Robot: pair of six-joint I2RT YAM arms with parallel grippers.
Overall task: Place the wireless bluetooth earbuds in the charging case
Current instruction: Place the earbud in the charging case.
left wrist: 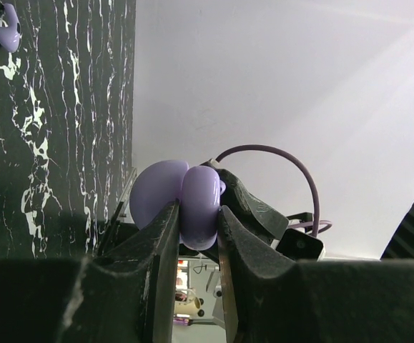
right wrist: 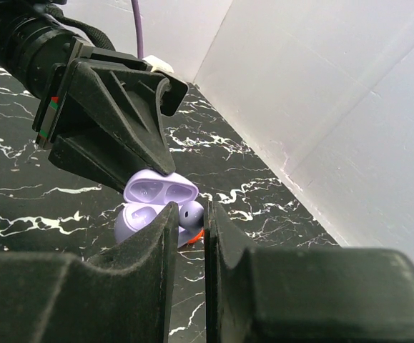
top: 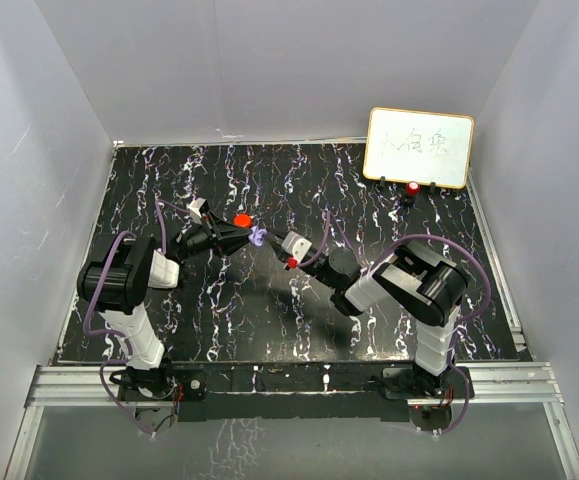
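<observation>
Left fingers (right wrist: 121, 136) wall the purple case's (right wrist: 156, 194) back; right fingers (right wrist: 149, 246) with purple earbud (right wrist: 190, 214) crowd its front.

**Top view:** I look down from high above and behind the arm bases (top: 144, 375), far enough back to take in the whole table (top: 389, 210).

**Left wrist view:** close and rolled sideways. I sight along the left gripper (left wrist: 198, 209) toward a wall (left wrist: 299, 86), and the table stands as a strip at left.

**Right wrist view:** close and low. I sight along the right gripper (right wrist: 191, 211), past the earbud (right wrist: 191, 216), toward a corner.

All three views share the case (top: 258, 236).
</observation>
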